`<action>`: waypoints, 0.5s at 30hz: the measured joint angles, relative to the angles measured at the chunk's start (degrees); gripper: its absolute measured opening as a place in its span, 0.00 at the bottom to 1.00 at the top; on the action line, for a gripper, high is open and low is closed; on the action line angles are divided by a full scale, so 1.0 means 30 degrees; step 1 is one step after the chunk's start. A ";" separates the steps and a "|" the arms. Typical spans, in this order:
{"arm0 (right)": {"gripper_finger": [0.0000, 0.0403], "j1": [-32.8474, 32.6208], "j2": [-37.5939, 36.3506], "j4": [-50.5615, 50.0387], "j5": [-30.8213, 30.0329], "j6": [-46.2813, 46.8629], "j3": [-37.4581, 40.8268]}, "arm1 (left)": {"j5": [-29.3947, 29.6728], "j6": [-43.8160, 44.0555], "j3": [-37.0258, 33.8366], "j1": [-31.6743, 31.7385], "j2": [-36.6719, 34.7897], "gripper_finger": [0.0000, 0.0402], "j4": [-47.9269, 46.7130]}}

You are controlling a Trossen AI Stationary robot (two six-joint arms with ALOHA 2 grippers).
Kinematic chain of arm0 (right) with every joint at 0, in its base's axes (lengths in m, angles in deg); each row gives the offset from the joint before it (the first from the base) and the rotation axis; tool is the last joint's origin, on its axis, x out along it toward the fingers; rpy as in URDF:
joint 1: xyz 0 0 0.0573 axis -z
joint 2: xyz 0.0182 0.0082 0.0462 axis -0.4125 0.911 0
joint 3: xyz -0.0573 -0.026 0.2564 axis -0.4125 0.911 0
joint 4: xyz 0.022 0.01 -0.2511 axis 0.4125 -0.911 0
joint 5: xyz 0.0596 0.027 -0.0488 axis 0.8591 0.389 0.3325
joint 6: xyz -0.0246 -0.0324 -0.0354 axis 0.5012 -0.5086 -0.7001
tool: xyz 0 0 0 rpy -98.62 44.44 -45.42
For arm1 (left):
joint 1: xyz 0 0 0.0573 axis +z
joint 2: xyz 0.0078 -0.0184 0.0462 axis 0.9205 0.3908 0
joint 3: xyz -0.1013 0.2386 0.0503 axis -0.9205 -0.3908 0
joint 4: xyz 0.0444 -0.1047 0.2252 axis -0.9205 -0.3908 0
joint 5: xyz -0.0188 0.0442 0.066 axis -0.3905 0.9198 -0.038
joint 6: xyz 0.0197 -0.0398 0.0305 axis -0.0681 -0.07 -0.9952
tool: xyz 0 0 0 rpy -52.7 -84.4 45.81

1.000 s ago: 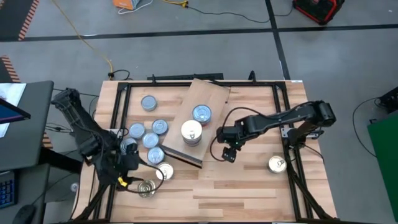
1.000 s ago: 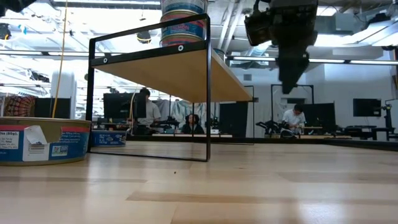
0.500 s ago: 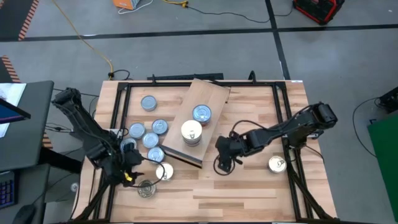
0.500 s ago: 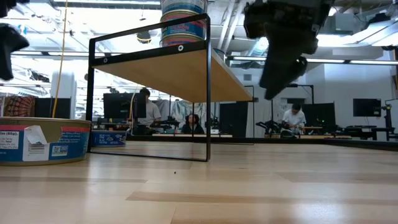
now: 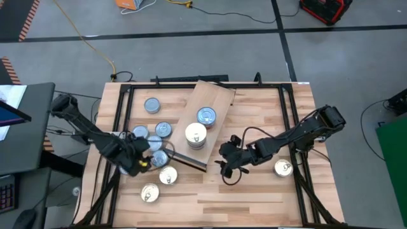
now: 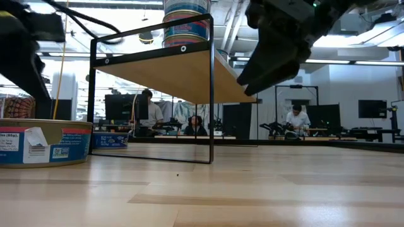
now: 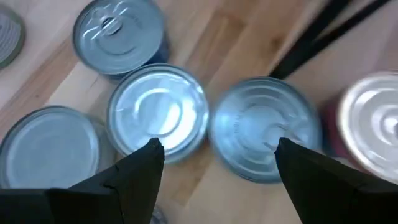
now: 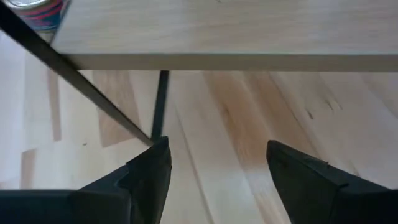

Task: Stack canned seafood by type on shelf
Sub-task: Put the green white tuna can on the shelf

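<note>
— Two stacks stand on the shelf [image 5: 210,105]: a blue-topped stack [image 5: 206,116], a pale-lidded stack [image 5: 196,135].

— What remains?

— Most tins: a left cluster [image 5: 156,143], one far right [image 5: 283,168]. Left gripper [image 5: 147,159] hovers there, fingers wide; right gripper [image 5: 224,166], empty, fingers apart.

Grey floor [image 5: 191,38], perhaps concrete

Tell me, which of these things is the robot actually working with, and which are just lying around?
Part of the job:
- silver-topped tins
- pale-lidded tins
- two stacks on the shelf
- shelf
- lone tin

Just lying about:
- orange object
- yellow cable
- red case
</note>
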 joint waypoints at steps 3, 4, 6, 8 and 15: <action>0.71 -0.0038 0.0002 0.0575 0.0036 -0.0185 0.0538 | -0.1267 -0.2051 0.0000 0.2408 0.0000 0.74 0.0052; 0.71 -0.0038 0.0015 0.0519 0.0053 -0.0215 0.0621 | -0.1676 -0.2801 0.0000 0.3227 -0.0004 0.74 -0.0001; 0.71 -0.0024 0.0015 0.0483 0.0056 -0.0220 0.0687 | -0.2181 -0.4171 0.0000 0.4803 -0.0015 0.74 -0.0398; 0.71 -0.0034 0.0015 0.0416 0.0052 -0.0220 0.0701 | -0.2206 -0.5360 0.0000 0.6099 -0.0015 0.74 -0.0966; 0.71 -0.0227 0.0015 0.0133 0.0158 -0.0007 0.0702 | -0.2043 -0.7930 0.0000 0.8826 -0.0156 0.74 -0.2125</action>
